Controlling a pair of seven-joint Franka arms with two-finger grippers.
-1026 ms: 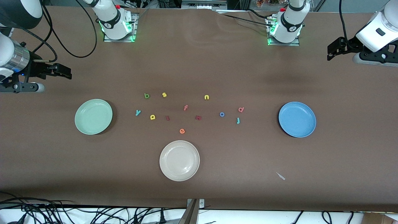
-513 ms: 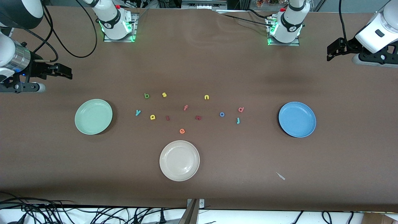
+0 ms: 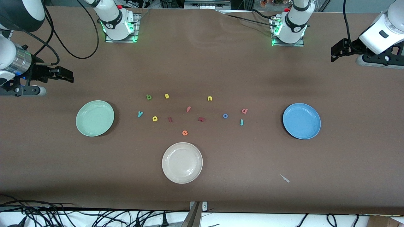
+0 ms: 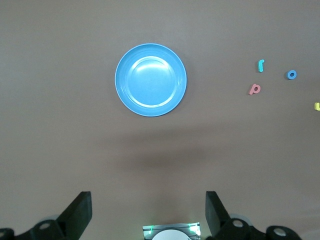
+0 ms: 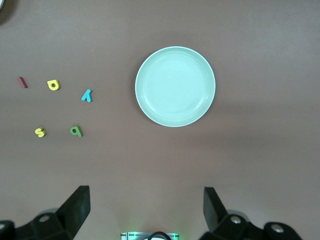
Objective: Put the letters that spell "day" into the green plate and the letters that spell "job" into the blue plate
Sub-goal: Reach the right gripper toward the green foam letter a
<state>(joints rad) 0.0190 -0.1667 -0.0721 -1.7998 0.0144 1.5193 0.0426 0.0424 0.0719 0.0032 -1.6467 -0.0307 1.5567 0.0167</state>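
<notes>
The green plate (image 3: 94, 118) (image 5: 175, 86) lies toward the right arm's end, the blue plate (image 3: 301, 121) (image 4: 150, 80) toward the left arm's end. Between them lie the teal "y" (image 3: 140, 113) (image 5: 87, 95), yellow "a" (image 3: 154, 118) (image 5: 53, 84) and dark green letter (image 3: 149, 97) (image 5: 76, 130). Closer to the blue plate are the teal "j" (image 3: 241, 122) (image 4: 260, 65), blue "o" (image 3: 225, 116) (image 4: 292, 74) and pinkish-red letter (image 3: 244, 110) (image 4: 254, 89). My right gripper (image 3: 68, 75) (image 5: 146, 207) hangs open and empty over bare table beside the green plate. My left gripper (image 3: 336, 52) (image 4: 149, 210) hangs open and empty over bare table beside the blue plate.
A cream-white plate (image 3: 182, 162) sits nearer the camera than the letters. Other letters lie among them: yellow "s" (image 3: 166, 96), yellow "n" (image 3: 209, 98), orange "f" (image 3: 188, 109), orange "e" (image 3: 185, 132) and two dark red ones (image 3: 169, 119). A small pale scrap (image 3: 285, 178) lies near the front edge.
Both arms have drifted very slightly, grippers still wide apart. Plates and letters have not moved.
</notes>
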